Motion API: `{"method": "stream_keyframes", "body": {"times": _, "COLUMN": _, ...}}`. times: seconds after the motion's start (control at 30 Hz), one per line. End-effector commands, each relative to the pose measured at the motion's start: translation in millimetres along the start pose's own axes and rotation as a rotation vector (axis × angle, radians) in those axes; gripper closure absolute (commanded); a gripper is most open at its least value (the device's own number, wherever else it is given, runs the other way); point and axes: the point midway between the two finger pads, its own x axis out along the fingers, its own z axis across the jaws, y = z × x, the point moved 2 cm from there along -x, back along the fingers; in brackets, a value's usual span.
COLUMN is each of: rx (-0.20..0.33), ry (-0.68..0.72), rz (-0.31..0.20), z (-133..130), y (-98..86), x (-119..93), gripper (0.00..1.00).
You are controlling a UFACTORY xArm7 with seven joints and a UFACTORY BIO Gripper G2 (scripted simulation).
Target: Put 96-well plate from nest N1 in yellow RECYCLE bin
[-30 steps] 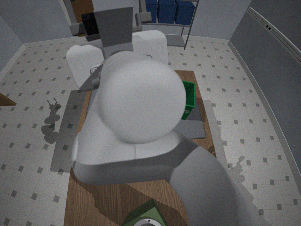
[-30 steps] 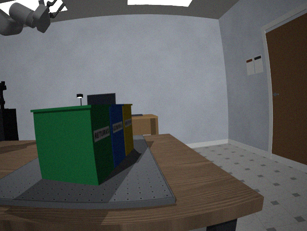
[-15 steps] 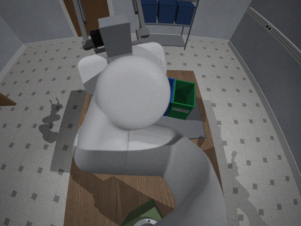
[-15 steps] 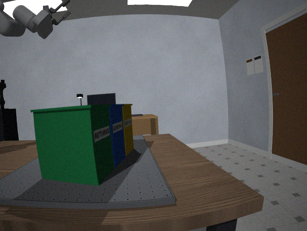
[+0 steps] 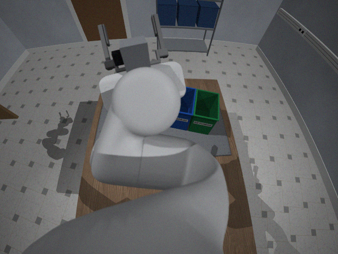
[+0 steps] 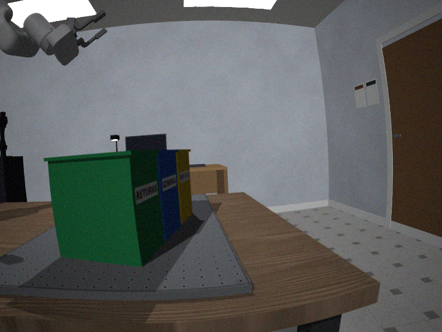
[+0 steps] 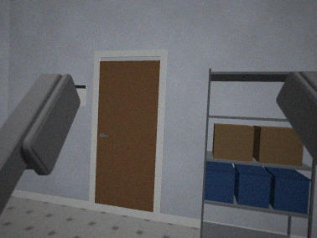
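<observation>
The 96-well plate and nest N1 are out of my sight; my own arm covers much of the worktop in the top view, so I cannot tell where the plate lies. My end effector is spread, with nothing pinched between its fingers, raised high above the bins and pointing toward the room's wall.

The yellow bin stands upright at the far end of the row in the exterior view; its label is too blurred and slanted for me to read with certainty. Next to it, the blue bin is upright too, and I make out GENERAL on its label. The green bin, nearest the exterior camera, also stands upright, its label plainly reading RETURNS. All three are on a grey perforated board.

Farther out, my wrist view takes in a brown door and a shelf rack holding brown boxes above blue ones. Beside the door hang two notices, their text too small for me.
</observation>
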Motion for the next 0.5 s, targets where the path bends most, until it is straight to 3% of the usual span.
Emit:
{"method": "stream_keyframes", "body": {"times": 0.0, "rx": -0.015, "ry": 0.003, "rz": 0.02, "z": -1, "y": 14.1, "x": -5, "gripper": 0.63}}
{"method": "stream_keyframes", "body": {"times": 0.13, "rx": -0.038, "ry": 0.022, "rz": 0.138, "z": -4, "y": 28.6, "x": -15, "gripper": 0.63}}
{"method": "stream_keyframes", "body": {"times": 0.43, "rx": -0.038, "ry": 0.023, "rz": 0.138, "z": -9, "y": 52.2, "x": -29, "gripper": 0.63}}
{"method": "stream_keyframes", "body": {"times": 0.47, "rx": -0.042, "ry": 0.03, "rz": 0.17, "z": -9, "y": 55.4, "x": -32, "gripper": 0.63}}
